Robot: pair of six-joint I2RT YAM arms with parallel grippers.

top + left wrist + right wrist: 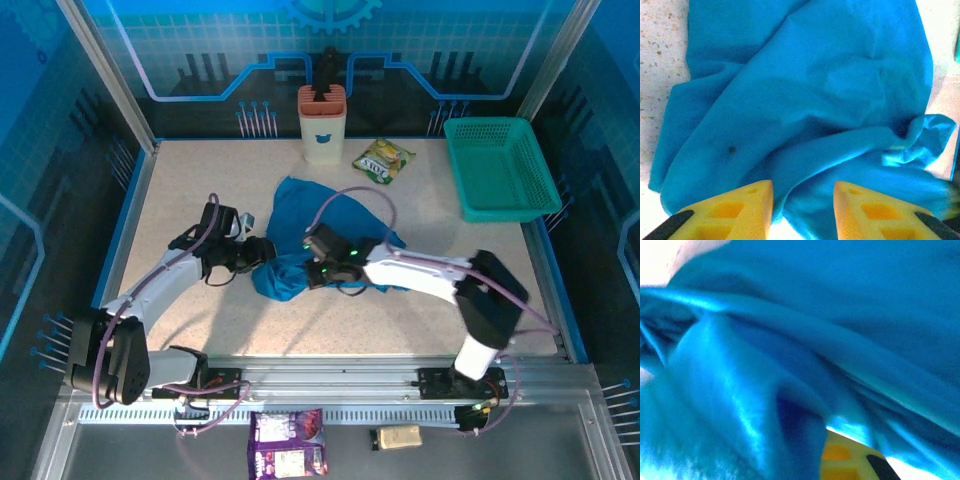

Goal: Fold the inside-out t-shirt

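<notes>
Top cam: the blue t-shirt (300,215) lies bunched up mid-desk, 1 flap spread toward the far side and the rest wadded nearer the arms. The left fingers (262,252) sit at the wad's left edge, above the cloth. The right arm reaches in from the right w/ the right fingers (308,270) pushed into the wad, cloth partly over them. The 2 sets are near each other, cloth between.

On the far side of the speckled desk (200,190) stands an orange-and-cream holder (322,125). A green-yellow snack packet (384,160) lies just beyond the t-shirt, and a teal basket (500,165) sits at the far right corner. In front of the arm bases there's a purple packet (287,445) and a small tan item (398,437).

Left wrist cam: the 2 yellow left fingers (747,210) stand partly open, not clamped. A fold of the t-shirt (805,90) runs under the gap btwn them; the rest spreads ahead over the desk.

Right wrist cam: the t-shirt (790,340) is right up against the lens, draped over 1 yellow tip of the right fingers (840,455). Wide or narrow, can't tell.
</notes>
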